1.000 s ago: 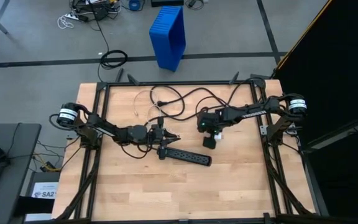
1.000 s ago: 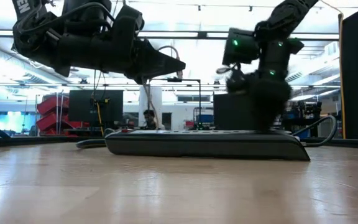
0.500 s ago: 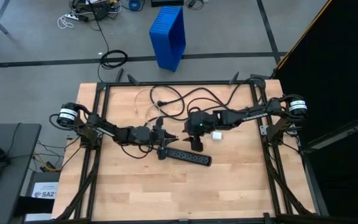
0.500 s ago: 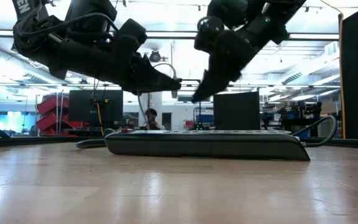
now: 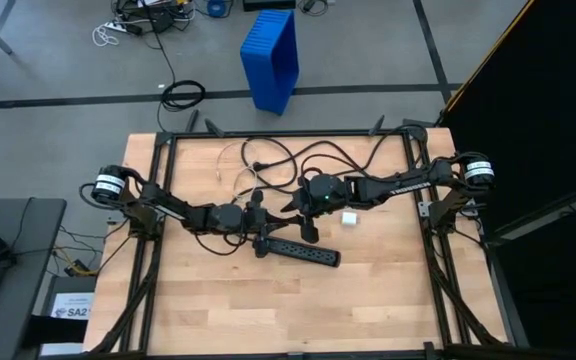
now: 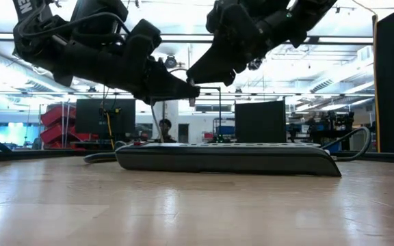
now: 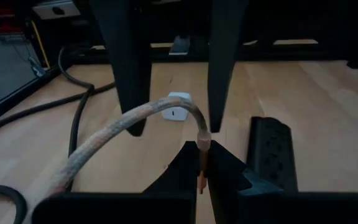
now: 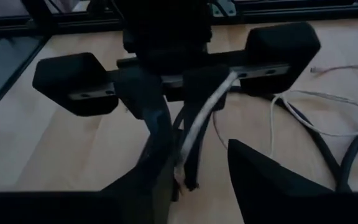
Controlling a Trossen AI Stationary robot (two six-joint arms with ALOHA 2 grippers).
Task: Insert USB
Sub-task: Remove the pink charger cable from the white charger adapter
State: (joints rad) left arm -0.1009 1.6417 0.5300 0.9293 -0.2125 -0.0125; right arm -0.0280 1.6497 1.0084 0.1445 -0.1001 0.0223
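Left claw (image 7: 202, 180) pinches USB (image 7: 123, 124); right claw (image 8: 197, 171) parted around it.

- High view looks straight down on the whole pale wooden surface (image 5: 368, 300).
- Low view sits at surface level, close to the long black power strip (image 6: 228, 158), also seen from above.
- Wrist views look forward past each arm's own fingers, close.

Black power strip (image 5: 298, 249) lies on the wooden table (image 5: 368, 300); white cube (image 5: 349, 217) nearby; blue bin (image 5: 271, 57) beyond.
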